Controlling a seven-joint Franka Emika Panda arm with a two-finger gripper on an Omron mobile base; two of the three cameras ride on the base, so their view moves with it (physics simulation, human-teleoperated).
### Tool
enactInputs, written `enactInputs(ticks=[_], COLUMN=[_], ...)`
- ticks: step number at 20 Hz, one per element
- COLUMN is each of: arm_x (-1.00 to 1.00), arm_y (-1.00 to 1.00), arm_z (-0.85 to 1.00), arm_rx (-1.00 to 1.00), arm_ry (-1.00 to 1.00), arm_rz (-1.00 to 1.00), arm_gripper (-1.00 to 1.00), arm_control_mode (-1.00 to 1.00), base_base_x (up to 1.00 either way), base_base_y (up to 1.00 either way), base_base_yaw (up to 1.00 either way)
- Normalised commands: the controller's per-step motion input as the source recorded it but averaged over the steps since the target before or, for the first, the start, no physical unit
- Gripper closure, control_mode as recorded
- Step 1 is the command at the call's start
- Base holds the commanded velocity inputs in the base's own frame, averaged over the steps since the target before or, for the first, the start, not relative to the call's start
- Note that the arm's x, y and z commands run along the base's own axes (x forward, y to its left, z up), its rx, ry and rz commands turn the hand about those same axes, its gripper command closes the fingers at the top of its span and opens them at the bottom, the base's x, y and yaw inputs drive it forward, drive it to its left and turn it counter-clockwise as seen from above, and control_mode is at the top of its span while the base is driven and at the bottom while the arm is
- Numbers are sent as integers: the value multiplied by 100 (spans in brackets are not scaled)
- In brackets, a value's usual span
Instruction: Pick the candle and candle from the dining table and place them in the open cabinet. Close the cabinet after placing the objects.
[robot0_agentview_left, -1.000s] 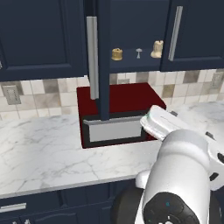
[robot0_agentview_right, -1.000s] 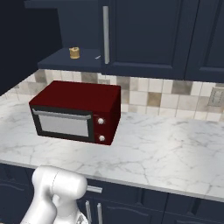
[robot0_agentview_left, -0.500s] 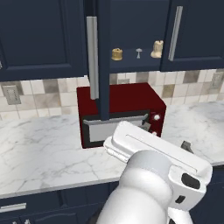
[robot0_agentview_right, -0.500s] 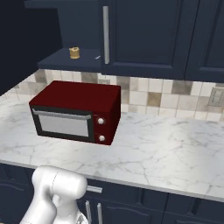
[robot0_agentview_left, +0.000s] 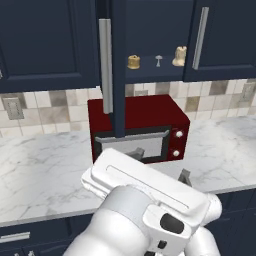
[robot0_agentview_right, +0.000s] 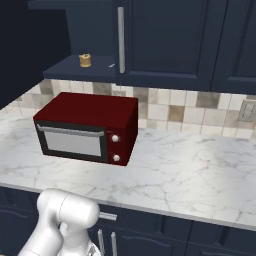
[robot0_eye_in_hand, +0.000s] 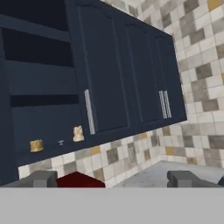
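While gripper hangs with fingers spread wide and nothing between them, both candles stand on bottom shelf of open cabinet. Golden-tan candle: squat, spool-like, upright, long axis vertical, at roughly 9 o'clock from cream one. Pale cream candle: slightly taller, narrower top, upright, near closed door's silver handle. Tiny grey item between them. Cabinet door swung out edge-on above red microwave.
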Motion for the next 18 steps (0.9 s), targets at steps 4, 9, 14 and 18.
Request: enactInputs(ticks=[4, 9, 14, 18], arm_x=[1, 27, 57, 56], arm_y=[42, 38, 23, 18], arm_z=[2, 1, 0, 0], arm_rx=[-6, -6, -3, -3], arm_ry=[0, 0, 0, 0], arm_rz=[-10, -9, -4, -2], arm_gripper=[-100, -100, -100, -100], arm_control_mode=[-100, -100, -100, -100], base_base_x=[0, 0, 0, 0], base_base_y=[0, 0, 0, 0], base_base_yaw=[0, 0, 0, 0])
